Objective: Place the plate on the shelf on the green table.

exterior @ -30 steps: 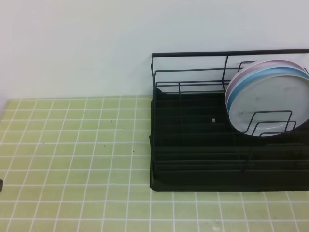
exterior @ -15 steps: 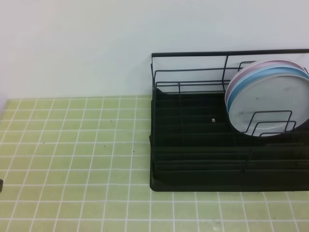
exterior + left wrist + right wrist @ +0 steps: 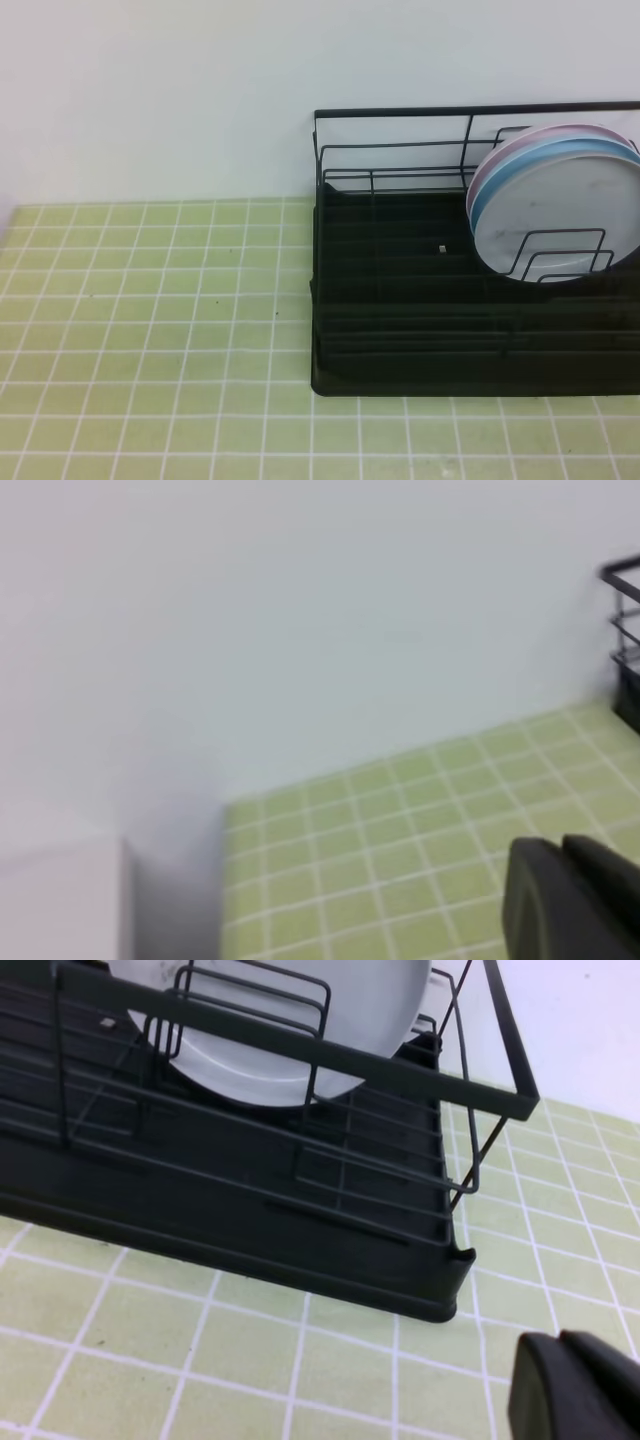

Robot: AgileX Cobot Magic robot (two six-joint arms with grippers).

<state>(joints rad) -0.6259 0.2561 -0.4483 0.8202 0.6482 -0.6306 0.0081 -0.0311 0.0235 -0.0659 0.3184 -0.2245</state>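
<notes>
**3 plates standing in the rack, both grippers closed and empty**

Green table (image 3: 150, 300) of small yellow-green tiles fills the lower part of the high view, under a plain white wall (image 3: 160, 90). At the right of that frame the shelf (image 3: 400, 330), a black wire rack on a black tray base, sits on the tiles. In its upper right part 3 plates stand on edge, leaning against each other behind the looped dividers. The plate (image 3: 565, 225), pale grey with faint scuff marks, is the front 1. Just behind it is the light blue plate (image 3: 530, 160), and behind that the pink plate (image 3: 500, 152). The rest of the tray holds only a tiny white speck.

The left gripper (image 3: 565, 895) shows at the lower right of its wrist view, over the tiles, its fingers pressed together and holding nothing. The right gripper (image 3: 575, 1385) is at the lower right of its wrist view, near the rack's corner, also pressed together with nothing in it.
</notes>
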